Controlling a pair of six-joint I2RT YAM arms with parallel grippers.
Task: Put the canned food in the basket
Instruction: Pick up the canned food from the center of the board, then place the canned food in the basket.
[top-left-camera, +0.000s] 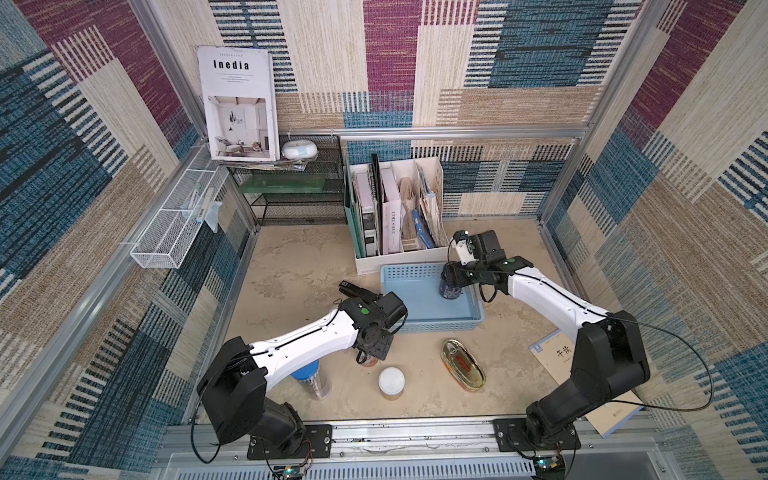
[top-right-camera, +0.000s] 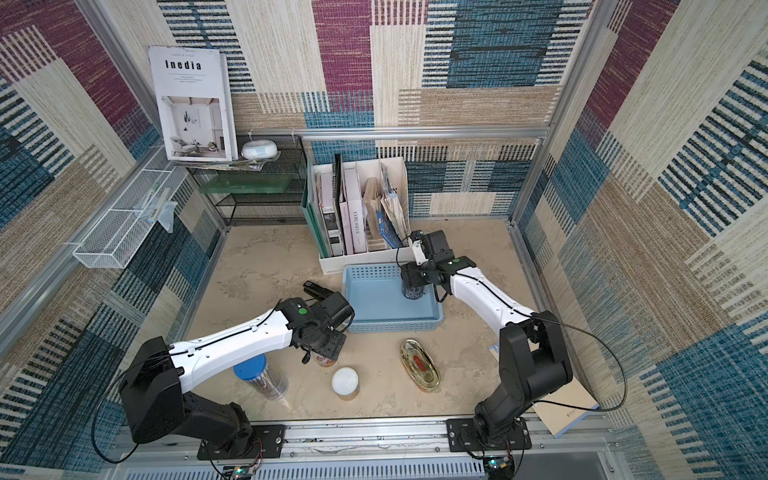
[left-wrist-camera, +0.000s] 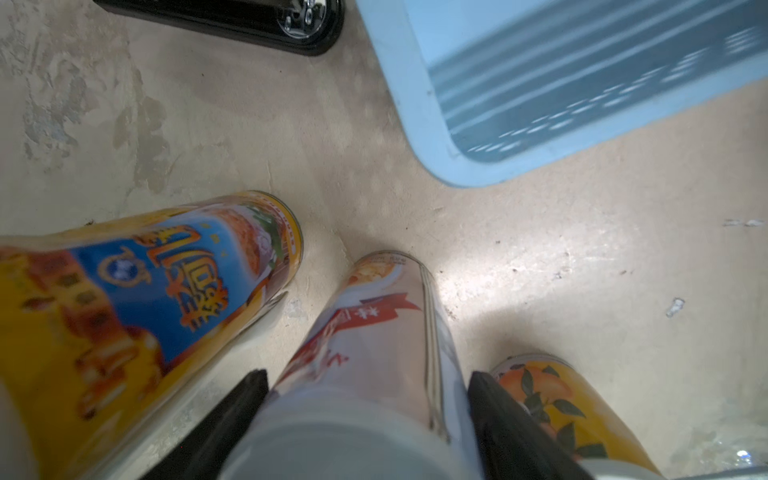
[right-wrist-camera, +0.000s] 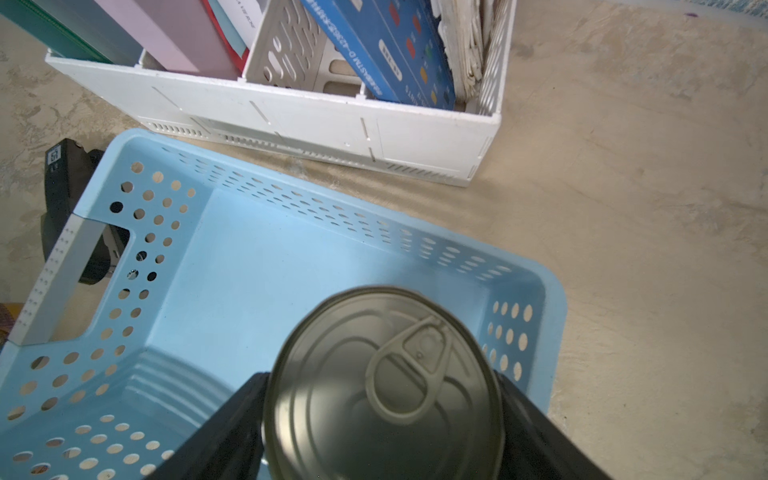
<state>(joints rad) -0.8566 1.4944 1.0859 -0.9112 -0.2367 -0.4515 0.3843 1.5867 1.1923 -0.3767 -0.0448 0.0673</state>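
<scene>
Right pincer pinches dark pull-tab can over basket. Left pincer flanks white-lidded can; contact blurred, cannot tell if clamped. Wrist hides it from above.

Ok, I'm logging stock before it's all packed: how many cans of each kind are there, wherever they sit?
tall: 2, the yellow-blue can and the white-red can
short yellow can: 1
flat oval gold tin: 1
dark pull-tab can: 1
Total: 5
</scene>
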